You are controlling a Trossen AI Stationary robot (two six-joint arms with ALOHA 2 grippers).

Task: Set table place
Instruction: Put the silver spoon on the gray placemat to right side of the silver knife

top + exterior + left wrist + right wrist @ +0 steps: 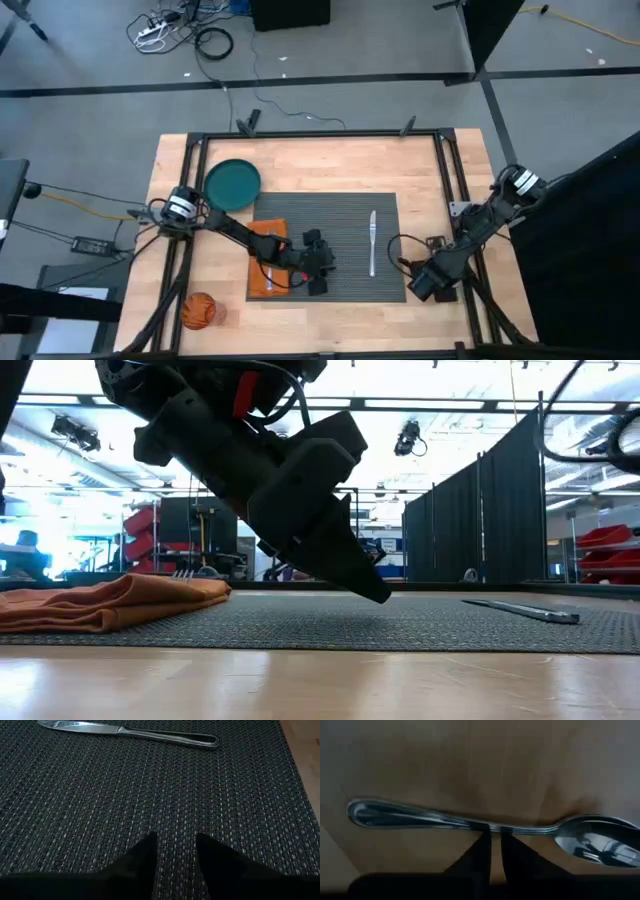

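- One of each shows in the high view: one grey placemat (pixel 335 245) mid-desk (pixel 330 165), one teal plate (pixel 232 184) off its far-left corner, one orange napkin (pixel 270 262) lying half over the mat's left edge, one knife (pixel 372 242) on the mat's right part, one orange ball (pixel 198 311) at the near-left corner. The left pincer (pixel 318 268) hangs over the mat between napkin and knife; the right pincer (pixel 425 280) sits beside the mat's right edge.
- Low view: we count one napkin (pixel 110 603), soft and floppy, so we judge it wants pinching at a fold; one knife (pixel 522 611), flat, thin and stiff, likely slippery. What look like fork tines (pixel 182 573) peek behind the cloth; we cannot be sure.
- Left wrist view: the left pincer (pixel 176 851) stands slightly parted and holds nothing, over bare ribbed mat (pixel 100 795), with the one knife (pixel 131 732) ahead.
- Right wrist view: one spoon (pixel 490 825) lies on bare wood. The right pincer (pixel 495 840) has its tips nearly together at the handle's middle; we cannot tell whether they grip it. We judge the spoon light, rigid and slick, best taken across the narrow handle.
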